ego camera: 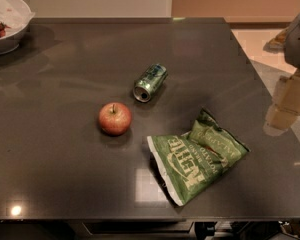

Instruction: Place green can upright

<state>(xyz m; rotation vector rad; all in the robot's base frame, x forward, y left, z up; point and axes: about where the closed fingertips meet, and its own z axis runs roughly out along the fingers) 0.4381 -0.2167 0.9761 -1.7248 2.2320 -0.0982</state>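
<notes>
The green can (150,82) lies on its side near the middle of the dark table (65,149), its silver end facing the front left. My gripper (282,111) hangs at the right edge of the view, over the table's right edge, well to the right of the can and apart from it. It holds nothing that I can see.
A red apple (115,118) sits just front-left of the can. A flat green chip bag (197,156) lies front-right of it. A white bowl (7,21) with paper stands at the back left corner. Floor shows past the right edge.
</notes>
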